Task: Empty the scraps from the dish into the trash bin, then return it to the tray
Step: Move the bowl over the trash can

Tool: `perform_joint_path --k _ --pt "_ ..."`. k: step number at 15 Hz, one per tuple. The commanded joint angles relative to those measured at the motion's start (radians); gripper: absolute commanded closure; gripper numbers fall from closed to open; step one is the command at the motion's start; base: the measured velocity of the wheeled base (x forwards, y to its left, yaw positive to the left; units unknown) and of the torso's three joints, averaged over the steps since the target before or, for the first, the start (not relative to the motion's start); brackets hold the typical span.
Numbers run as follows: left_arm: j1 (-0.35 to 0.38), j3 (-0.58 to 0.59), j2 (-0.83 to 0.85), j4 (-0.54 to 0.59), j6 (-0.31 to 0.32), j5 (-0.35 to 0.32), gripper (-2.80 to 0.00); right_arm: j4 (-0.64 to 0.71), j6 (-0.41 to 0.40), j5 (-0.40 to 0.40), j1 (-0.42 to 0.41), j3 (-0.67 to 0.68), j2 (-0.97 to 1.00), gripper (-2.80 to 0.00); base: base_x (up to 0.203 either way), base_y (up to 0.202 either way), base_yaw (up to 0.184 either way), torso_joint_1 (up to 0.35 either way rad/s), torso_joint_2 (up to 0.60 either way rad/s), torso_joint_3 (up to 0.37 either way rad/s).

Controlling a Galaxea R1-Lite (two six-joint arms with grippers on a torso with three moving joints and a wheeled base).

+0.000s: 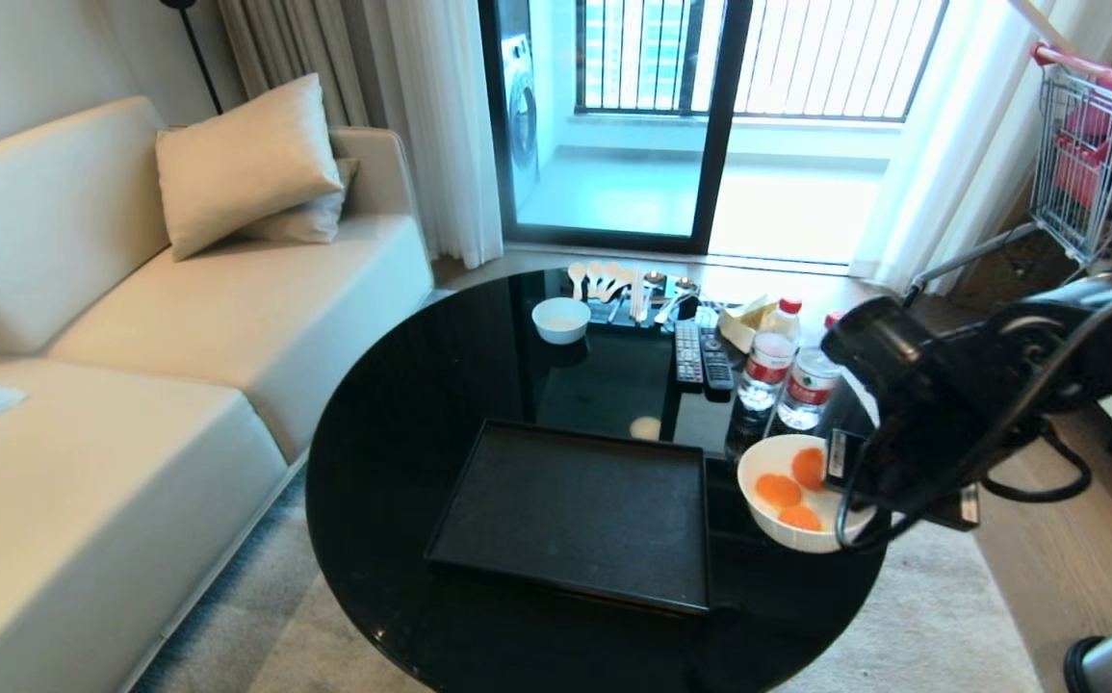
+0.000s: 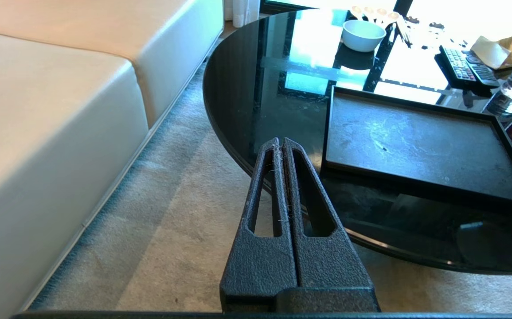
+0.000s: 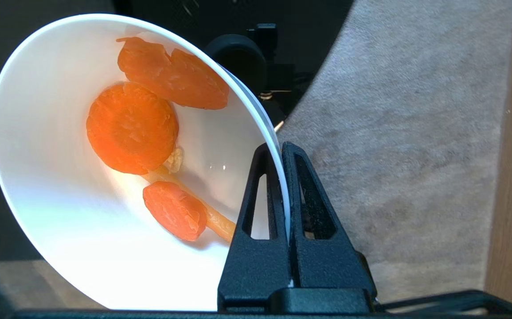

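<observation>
The dish [image 1: 775,525], a small deep white bowl, hangs tilted over the right edge of the round black table [image 1: 392,433]. My right gripper [image 1: 840,464] is shut on its rim, one finger inside and one outside, as the right wrist view shows [image 3: 281,148]. The scraps [image 1: 780,491], three orange carrot slices [image 3: 131,128], lie inside the dish [image 3: 60,212] with a thin pale strip. The black tray [image 1: 575,510] sits bare on the table's near side. The trash bin [image 1: 1109,666] stands on the floor at the lower right. My left gripper [image 2: 281,142] is shut and holds nothing, parked over the carpet beside the table.
At the table's far side are another white bowl [image 1: 560,319], spoons [image 1: 613,279], two remotes [image 1: 702,358] and two water bottles [image 1: 767,366]. A cream sofa [image 1: 84,385] runs along the left. A wire shopping cart [image 1: 1099,164] stands at the far right.
</observation>
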Motion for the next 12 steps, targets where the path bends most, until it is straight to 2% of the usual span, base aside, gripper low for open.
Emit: perform_joint_path --k 1,4,8,12 --pt "0.0 0.0 0.0 0.0 0.0 0.0 0.0 -0.031 0.004 -0.002 -0.01 0.193 -0.225 0.0 0.0 0.0 0.0 0.0 0.0 0.0" --pt "0.0 0.0 0.0 0.0 0.0 0.0 0.0 -0.055 0.002 -0.004 -0.014 0.356 -0.402 0.0 0.0 0.0 0.0 0.0 0.0 0.0" --pt "0.0 0.0 0.0 0.0 0.0 0.0 0.0 -0.047 0.0 -0.007 -0.023 0.504 -0.66 0.0 0.0 0.0 0.0 0.0 0.0 0.0" --pt "0.0 0.0 0.0 0.0 0.0 0.0 0.0 0.057 0.0 -0.058 -0.081 0.624 -0.896 0.0 0.0 0.0 0.0 0.0 0.0 0.0"
